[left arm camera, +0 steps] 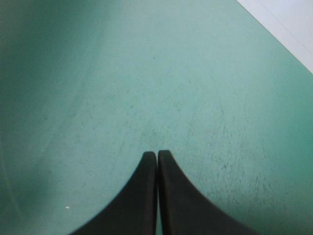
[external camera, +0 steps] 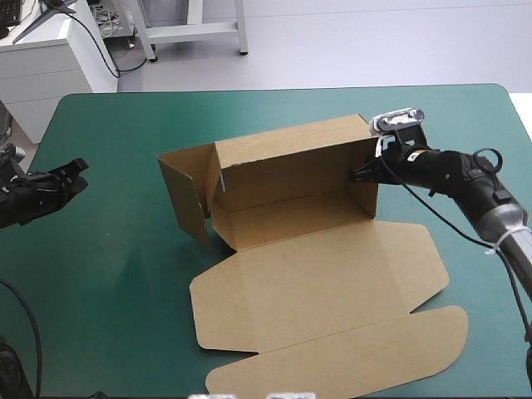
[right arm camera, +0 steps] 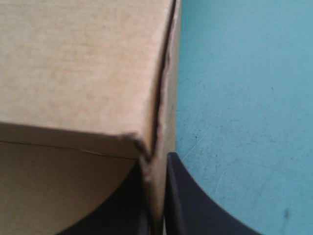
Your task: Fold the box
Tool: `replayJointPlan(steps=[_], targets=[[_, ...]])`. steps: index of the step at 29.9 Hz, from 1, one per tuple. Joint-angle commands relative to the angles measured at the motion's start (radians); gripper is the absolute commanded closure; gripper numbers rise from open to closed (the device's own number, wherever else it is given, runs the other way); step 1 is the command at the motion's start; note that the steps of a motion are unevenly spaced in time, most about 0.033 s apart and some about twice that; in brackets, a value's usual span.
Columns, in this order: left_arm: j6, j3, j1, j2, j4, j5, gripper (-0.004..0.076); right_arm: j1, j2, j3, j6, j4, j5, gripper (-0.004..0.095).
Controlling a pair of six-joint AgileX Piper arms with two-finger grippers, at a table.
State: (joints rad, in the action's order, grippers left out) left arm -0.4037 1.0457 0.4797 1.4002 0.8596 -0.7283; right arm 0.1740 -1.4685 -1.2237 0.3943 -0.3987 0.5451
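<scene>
The brown box point(external camera: 307, 274) lies mid-table, its back wall and two end flaps raised, the base and lid panels flat toward the near edge. My right gripper point(external camera: 363, 174) is shut on the box's right end wall point(right arm camera: 157, 147), the board pinched between its black fingers point(right arm camera: 188, 200). My left gripper point(external camera: 76, 176) hovers near the table's left edge, well clear of the box. Its fingers meet in one arch point(left arm camera: 157, 155) over bare teal-green cover, holding nothing.
The left end flap point(external camera: 184, 195) stands upright and angled outward. Bare teal-green cover point(external camera: 108, 274) stretches between the left gripper and the box. The table's far edge point(left arm camera: 274, 34) shows ahead of the left gripper.
</scene>
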Motion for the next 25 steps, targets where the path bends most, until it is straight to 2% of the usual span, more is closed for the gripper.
replayJointPlan(steps=[1,5,13,21,25], targets=[[-0.003,0.007,0.001,-0.032,0.051,0.029,0.0732,-0.010,0.021,-0.156,-0.133,0.035,0.079,0.0907],[-0.003,-0.003,0.001,-0.032,0.049,0.025,0.0732,-0.010,-0.010,-0.275,-0.258,0.098,0.217,0.0907],[0.001,-0.003,0.001,-0.032,0.055,0.029,0.0732,-0.010,-0.087,-0.400,-0.310,0.099,0.501,0.0907],[-0.003,-0.003,0.001,-0.032,0.055,0.030,0.0732,-0.010,-0.118,-0.400,-0.329,0.099,0.680,0.0907],[0.009,-0.003,0.001,-0.032,0.062,0.028,0.0732,-0.010,-0.135,-0.400,-0.329,0.110,0.676,0.0907]])
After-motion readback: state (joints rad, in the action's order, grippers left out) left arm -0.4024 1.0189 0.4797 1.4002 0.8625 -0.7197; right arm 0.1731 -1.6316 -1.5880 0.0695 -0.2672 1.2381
